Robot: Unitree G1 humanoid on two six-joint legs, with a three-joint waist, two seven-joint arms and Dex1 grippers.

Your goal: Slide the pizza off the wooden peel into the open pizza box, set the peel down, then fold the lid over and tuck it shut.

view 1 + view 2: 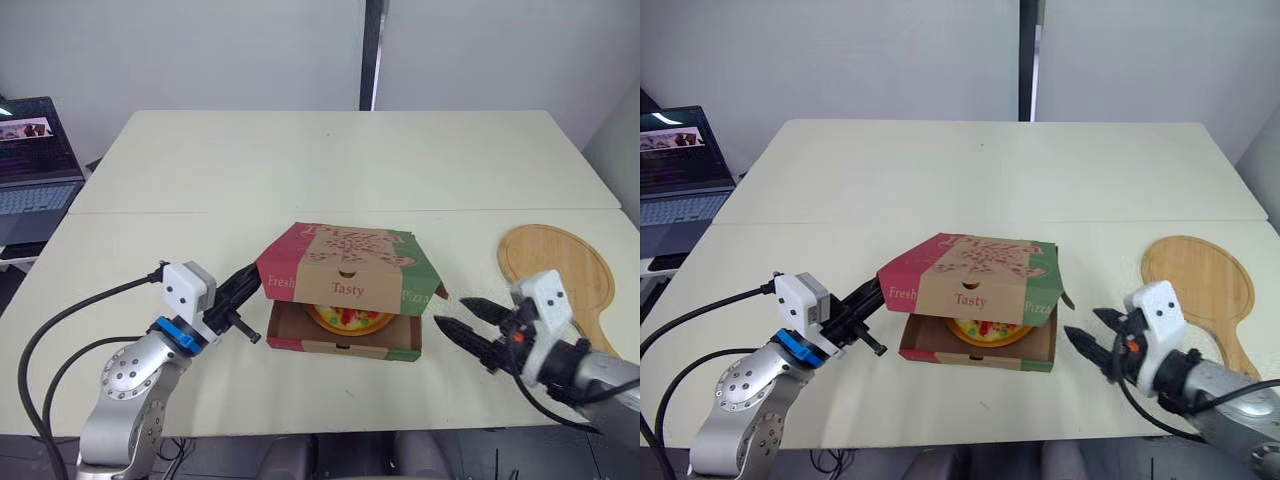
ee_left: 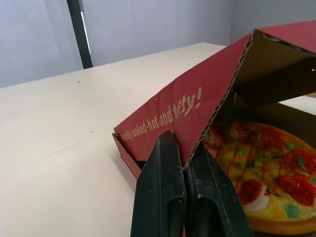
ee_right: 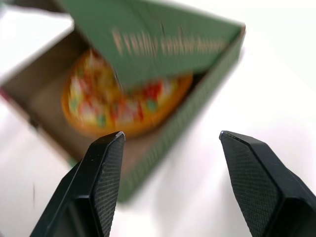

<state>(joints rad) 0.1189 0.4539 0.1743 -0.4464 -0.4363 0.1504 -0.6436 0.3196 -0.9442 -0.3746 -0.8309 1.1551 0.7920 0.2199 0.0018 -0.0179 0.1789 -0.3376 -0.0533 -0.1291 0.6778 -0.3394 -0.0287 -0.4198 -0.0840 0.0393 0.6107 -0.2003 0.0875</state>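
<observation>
- From the head: find the pizza (image 1: 350,318) already lying in the box base (image 1: 345,349), with the lid (image 1: 350,262) tented over it, front panel hanging clear of the base and not yet tucked. Judge the sliding done and the folding about half made.
- See the wooden peel (image 1: 560,265) flat on the table (image 1: 330,160), well apart to the right of the box base, and count that step as finished too. Leave the laptop (image 1: 35,165) beyond the table's far left out of it.
- Find the left gripper (image 1: 256,280) clenched at the lid's left corner, and the right gripper (image 1: 450,312) spread wide near the base's right front corner, touching nothing.
- Bring the lid down evenly from both sides, steer the side flaps inside the walls, and hold the base against skating on the smooth pale tabletop.
- From the left wrist: note the black fingers (image 2: 163,187) pressed together, tips at the lower corner of the red side flap (image 2: 197,108). Cannot tell whether any card is nipped between them. Mind the raw fluted edge there: thin corrugated board, likely to crease under a point push.
- Note too the glossy, lumpy toppings and the thick round orange rim.
- From the right wrist: note the cross-hatched pads (image 3: 106,173) held apart, facing the green side flap (image 3: 163,44) that hangs over the pizza. Ease that flap inward before lowering.
</observation>
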